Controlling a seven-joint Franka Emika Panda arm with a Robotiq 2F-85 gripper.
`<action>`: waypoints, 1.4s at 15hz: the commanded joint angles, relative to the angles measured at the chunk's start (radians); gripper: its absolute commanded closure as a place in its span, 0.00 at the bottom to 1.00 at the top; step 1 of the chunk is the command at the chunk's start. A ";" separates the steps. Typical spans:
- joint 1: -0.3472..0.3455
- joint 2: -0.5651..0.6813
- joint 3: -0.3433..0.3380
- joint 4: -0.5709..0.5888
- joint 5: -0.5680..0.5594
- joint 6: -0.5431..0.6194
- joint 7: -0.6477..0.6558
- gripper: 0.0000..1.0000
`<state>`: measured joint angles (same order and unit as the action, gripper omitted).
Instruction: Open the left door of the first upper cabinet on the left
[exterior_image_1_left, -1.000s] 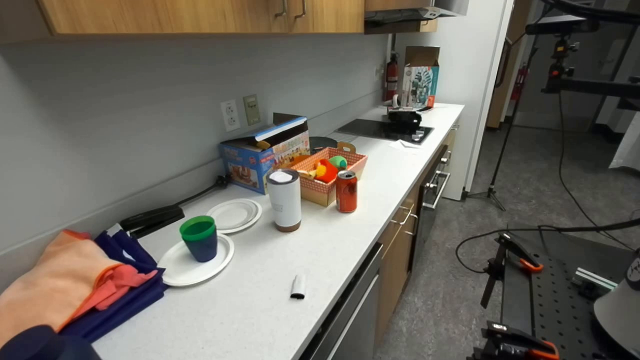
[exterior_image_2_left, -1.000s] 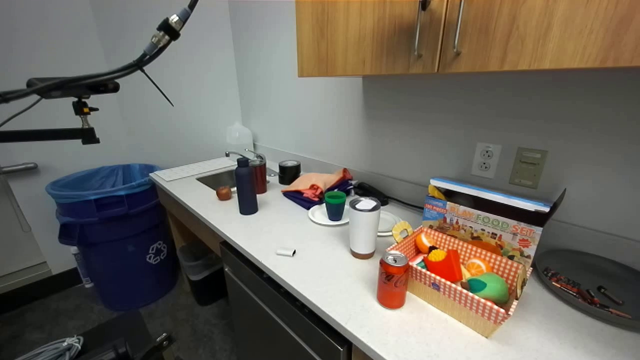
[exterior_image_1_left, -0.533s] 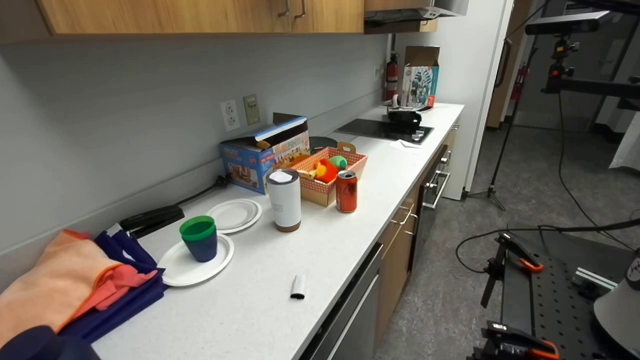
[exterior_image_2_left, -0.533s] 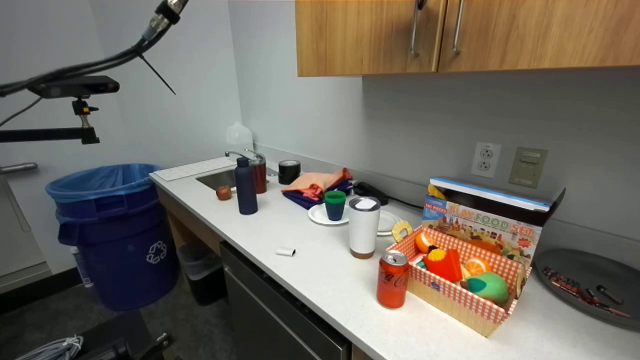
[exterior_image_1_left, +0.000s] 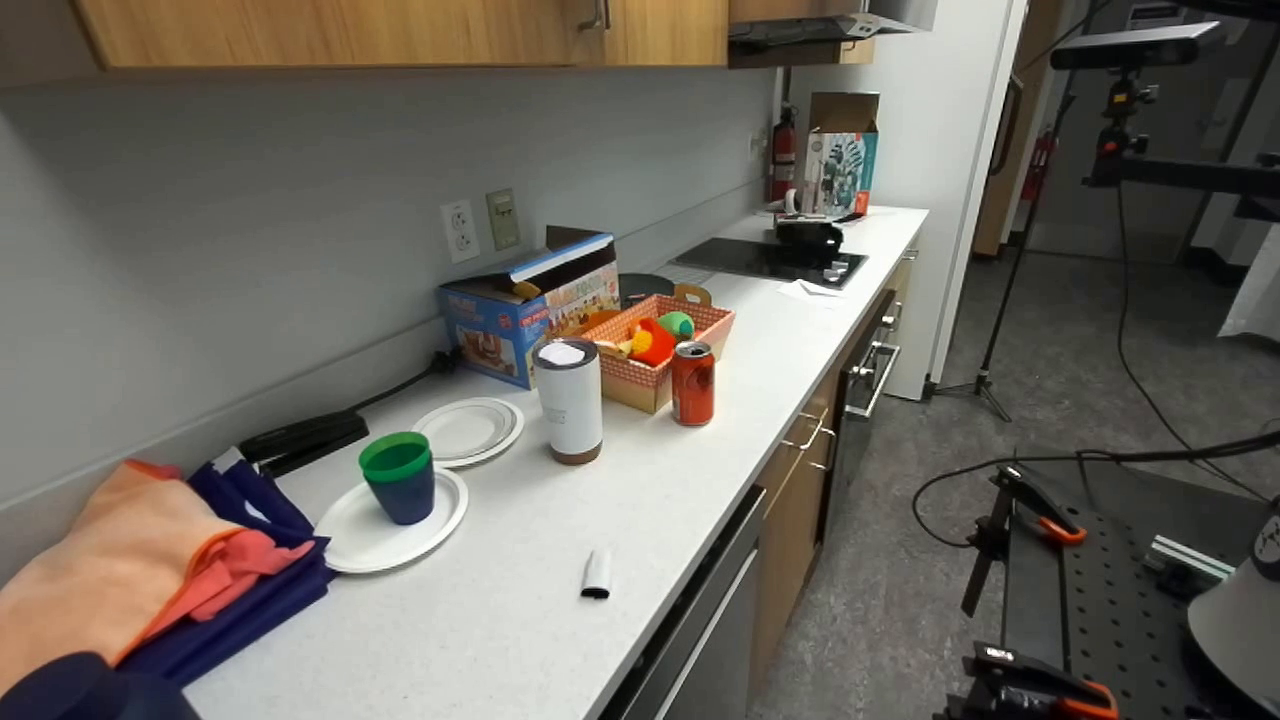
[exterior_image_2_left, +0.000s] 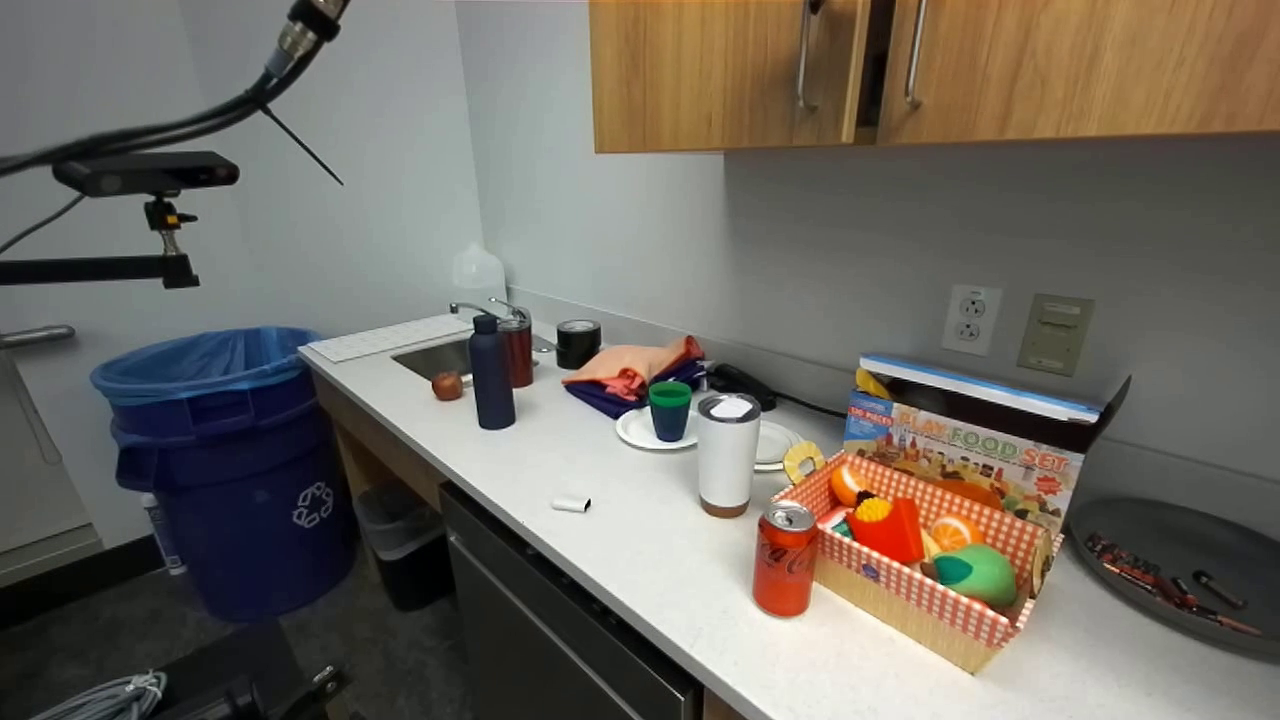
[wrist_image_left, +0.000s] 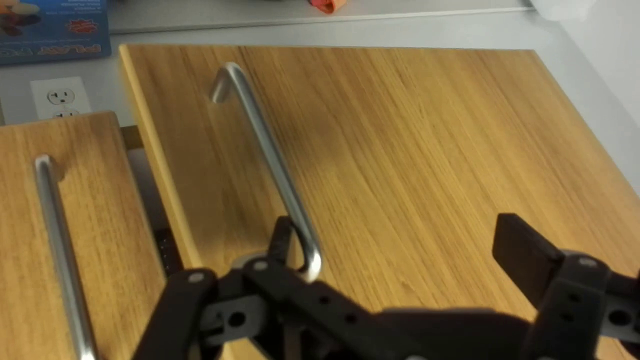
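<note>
The first upper cabinet's left door (exterior_image_2_left: 720, 75) is honey-brown wood and stands slightly ajar. A dark gap (exterior_image_2_left: 872, 75) shows between it and the shut right door (exterior_image_2_left: 1080, 70). The left door also shows in an exterior view (exterior_image_1_left: 330, 30) and fills much of the wrist view (wrist_image_left: 425, 140). Its silver bar handle (wrist_image_left: 270, 145) also shows in an exterior view (exterior_image_2_left: 805, 60). My gripper (wrist_image_left: 396, 220) is open, its fingers wide apart. One finger is tucked behind the handle's end, between handle and door; the other is off over the door's face. The cabinet's inside is mostly hidden.
Below is the white counter (exterior_image_2_left: 620, 560) with a white tumbler (exterior_image_2_left: 728, 455), a red can (exterior_image_2_left: 785, 560), a basket of play food (exterior_image_2_left: 910, 600) and a dark bottle (exterior_image_2_left: 492, 375). A range hood (exterior_image_1_left: 800, 30) adjoins the cabinets. Cables (exterior_image_2_left: 200, 125) hang along the arm.
The left door has gone from shut to slightly ajar, swinging outward with its handle, and a gap has opened beside the right door. The arm's cable has shifted along with it.
</note>
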<state>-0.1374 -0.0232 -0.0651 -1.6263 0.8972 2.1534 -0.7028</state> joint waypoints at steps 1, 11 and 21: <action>0.037 -0.159 -0.007 -0.156 0.052 -0.124 -0.035 0.00; 0.054 -0.440 -0.022 -0.391 -0.147 -0.271 -0.002 0.00; 0.142 -0.619 -0.011 -0.499 -0.450 -0.309 0.047 0.00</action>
<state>-0.0289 -0.5802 -0.0656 -2.0956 0.5387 1.8315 -0.6515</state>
